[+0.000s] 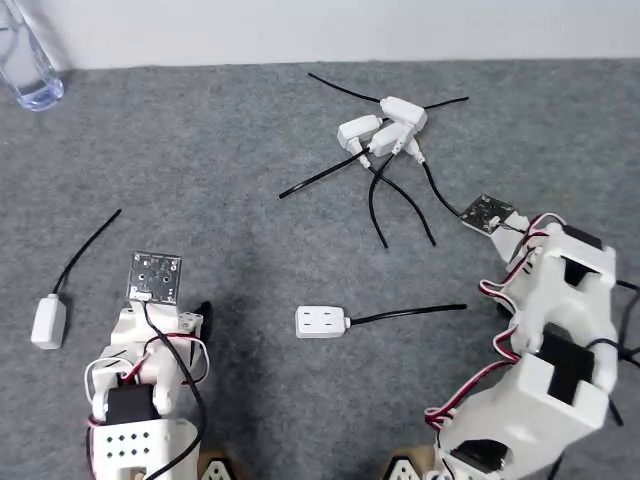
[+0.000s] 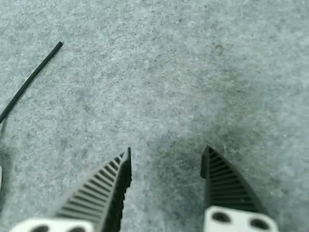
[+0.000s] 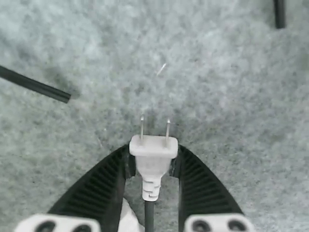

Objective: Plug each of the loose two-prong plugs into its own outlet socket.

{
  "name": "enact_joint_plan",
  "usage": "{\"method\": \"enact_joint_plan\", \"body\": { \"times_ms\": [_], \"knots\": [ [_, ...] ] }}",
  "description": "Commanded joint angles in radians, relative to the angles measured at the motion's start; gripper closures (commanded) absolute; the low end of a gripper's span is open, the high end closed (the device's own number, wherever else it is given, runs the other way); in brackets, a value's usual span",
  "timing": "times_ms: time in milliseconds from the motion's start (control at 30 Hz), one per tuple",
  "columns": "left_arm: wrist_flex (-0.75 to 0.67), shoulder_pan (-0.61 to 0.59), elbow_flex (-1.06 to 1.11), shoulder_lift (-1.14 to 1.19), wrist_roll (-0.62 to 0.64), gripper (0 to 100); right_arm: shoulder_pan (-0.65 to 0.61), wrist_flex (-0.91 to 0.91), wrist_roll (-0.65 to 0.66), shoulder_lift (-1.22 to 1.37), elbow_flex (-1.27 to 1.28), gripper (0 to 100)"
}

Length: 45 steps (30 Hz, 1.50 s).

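Two-prong plug (image 3: 153, 146) is clamped by its body in the right gripper (image 3: 152, 153), prongs forward; the left gripper (image 2: 167, 152) is part open, empty, over grey mat (image 2: 193, 58); the outlet socket (image 1: 320, 321) lies mid-table, left of the right arm; prongs should be squared to its slots before pushing (bracing is likely needed); the far tangle (image 1: 385, 128) cannot be sorted into plugs and sockets.
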Motion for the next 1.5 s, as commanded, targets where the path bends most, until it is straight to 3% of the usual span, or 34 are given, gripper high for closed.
{"method": "enact_joint_plan", "body": {
  "times_ms": [0,200,867,1000,1267,1467],
  "knots": [
    [-0.034,0.008,-0.002,-0.009,-0.008,78,0.008,0.028,-0.008,-0.013,-0.029,93.1],
    [-0.034,0.008,-0.002,-0.009,-0.008,78,0.030,0.033,-0.008,-0.059,-0.032,83.2],
    [-0.035,0.008,0.002,-0.009,-0.008,78,-0.007,0.058,-0.064,-0.076,-0.038,87.2],
    [-0.038,0.008,0.002,-0.009,-0.008,78,-0.018,0.039,-0.061,-0.070,-0.038,98.7],
    [-0.055,0.009,0.010,-0.009,-0.006,78,-0.028,0.008,-0.064,-0.071,-0.032,98.9],
    [-0.057,0.087,0.012,-0.011,0.000,78,-0.045,0.143,-0.058,-0.113,-0.097,99.0]
  ]
}}
